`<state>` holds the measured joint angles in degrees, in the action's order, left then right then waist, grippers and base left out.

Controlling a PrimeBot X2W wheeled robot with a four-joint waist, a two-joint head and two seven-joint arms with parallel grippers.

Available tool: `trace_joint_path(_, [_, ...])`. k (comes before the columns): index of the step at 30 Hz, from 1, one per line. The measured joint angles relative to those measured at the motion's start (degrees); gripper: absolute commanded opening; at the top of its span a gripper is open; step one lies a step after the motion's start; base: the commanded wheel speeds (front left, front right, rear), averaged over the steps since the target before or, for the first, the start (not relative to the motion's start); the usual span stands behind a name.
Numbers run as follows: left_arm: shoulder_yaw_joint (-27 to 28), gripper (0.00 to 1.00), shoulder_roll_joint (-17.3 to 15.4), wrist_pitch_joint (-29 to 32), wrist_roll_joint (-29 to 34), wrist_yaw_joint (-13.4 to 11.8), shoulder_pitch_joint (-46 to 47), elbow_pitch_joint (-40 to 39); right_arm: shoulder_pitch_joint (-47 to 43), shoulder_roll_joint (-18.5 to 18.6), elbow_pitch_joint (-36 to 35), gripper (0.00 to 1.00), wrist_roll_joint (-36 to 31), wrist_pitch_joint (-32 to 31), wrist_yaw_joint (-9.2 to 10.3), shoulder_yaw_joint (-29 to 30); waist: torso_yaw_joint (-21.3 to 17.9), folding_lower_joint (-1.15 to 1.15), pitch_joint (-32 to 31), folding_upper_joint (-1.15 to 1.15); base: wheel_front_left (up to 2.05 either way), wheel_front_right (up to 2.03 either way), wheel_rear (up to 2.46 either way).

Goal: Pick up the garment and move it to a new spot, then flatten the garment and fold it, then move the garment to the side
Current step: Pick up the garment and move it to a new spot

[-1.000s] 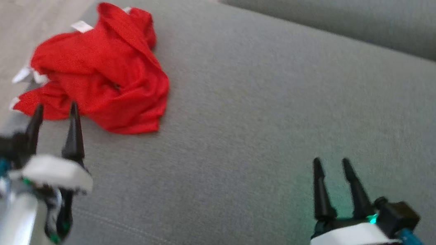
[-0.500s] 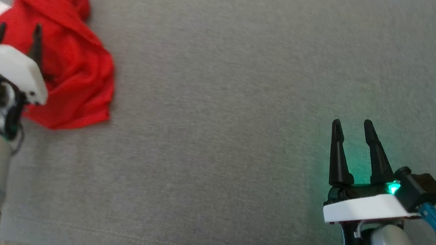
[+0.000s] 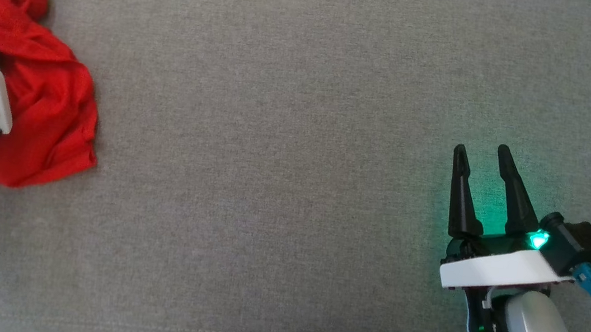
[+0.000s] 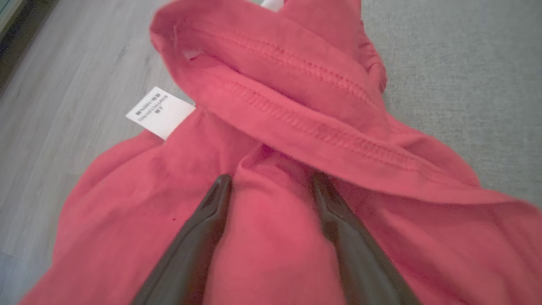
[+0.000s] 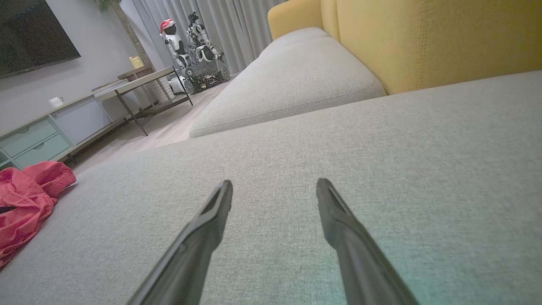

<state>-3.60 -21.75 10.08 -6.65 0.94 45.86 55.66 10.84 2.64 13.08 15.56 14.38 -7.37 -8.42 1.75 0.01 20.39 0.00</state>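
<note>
- The red garment (image 3: 39, 95) lies crumpled at the left edge of the grey seat cushion (image 3: 293, 188), right beside the floor (image 4: 55, 93).
- Orientation: the heap shows no clear front. In the head view its longer axis runs far-to-near along the cushion's left edge. A stitched hem (image 4: 296, 123) crosses the heap diagonally. The white care label (image 4: 161, 112) sticks out on the floor side.
- Left gripper (image 4: 271, 180): fingers spread, tips down at the cloth, a raised fold between them. Nothing is pinched.
- Right gripper (image 3: 482, 148): fingers spread and empty, over bare cushion toward the near edge on the right, well apart from the garment.
- Step in hand, as judged: the first pick-up, at the reach stage.
- Next move, as judged: close the left fingers on the fold and take enough layers. Lift clear, then carry toward the cushion's middle.
</note>
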Motion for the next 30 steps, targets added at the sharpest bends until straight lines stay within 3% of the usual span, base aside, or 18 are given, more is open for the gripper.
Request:
trace_joint_path(1, [-0.1, 1.0, 0.0, 0.3, 0.0, 0.0, 0.3, 0.7, 0.2, 0.0, 0.0, 1.0, 0.0, 0.0, 0.0, 0.0, -0.2, 0.0, 0.1, 0.0, 0.0, 0.0, 0.0])
trace_joint_path(2, [-0.2, 0.78, 0.0, 0.5, 0.0, 0.0, 0.5, 1.4, 0.3, 0.0, 0.0, 1.0, 0.1, 0.0, 0.0, 0.0, -0.3, 0.0, 0.2, 0.0, 0.0, 0.0, 0.0])
trace_joint_path(3, [-0.3, 0.06, 0.0, 0.5, 0.0, 0.0, 0.6, 2.0, 0.3, 0.0, -0.1, 1.0, 0.1, 0.0, 0.0, 0.0, -0.3, 0.0, 0.3, 0.0, 0.0, 0.0, 0.0])
trace_joint_path(4, [-0.3, 0.0, 0.0, 0.5, -0.1, 0.0, 0.7, 2.5, 0.3, 0.0, -0.1, 1.0, 0.1, 0.0, 0.0, 0.1, -0.4, 0.0, 0.3, 0.0, 0.0, 0.0, 0.0])
trace_joint_path(9, [-0.5, 0.0, 0.2, -3.2, -0.2, -0.6, 1.7, 3.5, 0.3, 0.0, 0.0, 1.0, 0.1, 0.0, 0.0, 0.6, -0.1, 0.0, -0.2, 0.0, 0.0, 0.0, 0.0])
trace_joint_path(17, [-0.1, 0.0, 1.3, -15.3, -2.2, -0.8, 3.2, 0.9, 0.2, 0.0, 1.3, 1.0, 1.1, 0.0, 0.0, 0.1, 0.2, 0.0, -3.8, 0.0, 0.0, 0.0, 0.0])
trace_joint_path(22, [0.2, 0.0, 2.9, -20.4, -3.8, -0.1, 3.6, -3.5, 0.0, 0.0, 2.1, 1.0, 1.7, 0.0, 0.0, -0.2, 0.1, -0.01, -6.6, 0.0, 0.0, 0.0, 0.0])
trace_joint_path(30, [-0.7, 0.0, 5.8, -22.7, -5.1, 1.3, 3.6, -14.2, -2.2, 0.0, 2.8, 1.0, 2.5, 0.0, 0.0, -0.1, -0.6, -0.01, -10.2, 0.0, 0.0, 0.0, 0.0])
